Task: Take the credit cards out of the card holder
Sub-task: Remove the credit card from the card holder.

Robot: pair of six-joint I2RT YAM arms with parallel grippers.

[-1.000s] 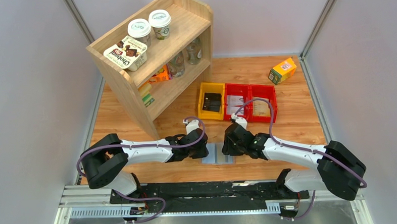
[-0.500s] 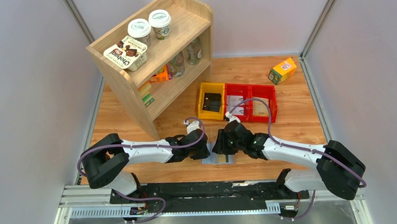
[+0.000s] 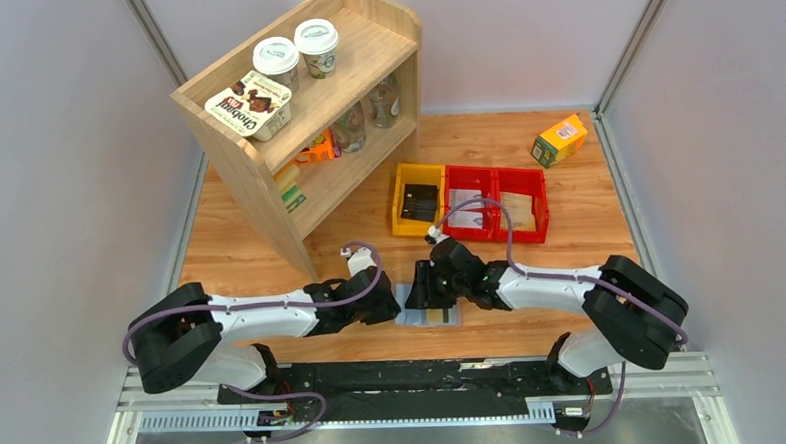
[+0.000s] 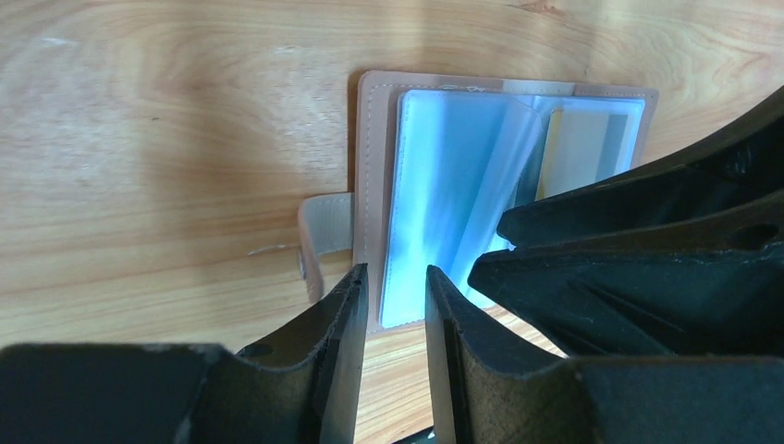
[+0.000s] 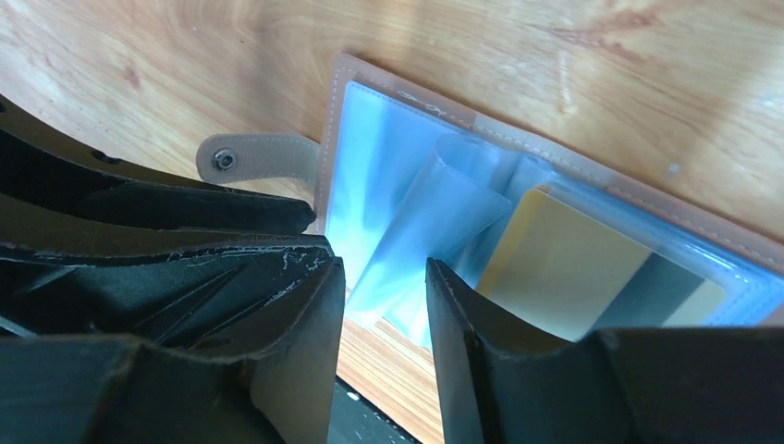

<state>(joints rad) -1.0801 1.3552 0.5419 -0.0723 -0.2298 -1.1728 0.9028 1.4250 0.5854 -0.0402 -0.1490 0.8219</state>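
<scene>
My left gripper (image 4: 392, 277) is barely parted over the card holder (image 4: 434, 213)'s six o'clock edge. My right gripper (image 5: 384, 273) is equally narrow above a clear sleeve (image 5: 434, 222), with the tan-yellow card (image 5: 555, 264) at three o'clock.

Overhead; wrist close-ups (same wallet (image 4: 444, 185))

A wooden table (image 3: 590, 238) carries a two-tier wooden shelf (image 3: 362, 58) at 11 o'clock. On the shelf's top board are two lidded paper cups (image 3: 276, 57) and a yogurt pack (image 3: 249, 105), with glass jars (image 3: 350, 127) and small packs (image 3: 290, 191) on the lower board. Just right of the shelf, at about 12 o'clock, a yellow bin (image 3: 399, 197) holding a black object (image 3: 420, 202) touches a pair of red bins (image 3: 494, 173), one with a white printed slip and one with a tan slip. A small yellow-and-green carton (image 3: 559, 140) lies alone at 1 o'clock.
</scene>
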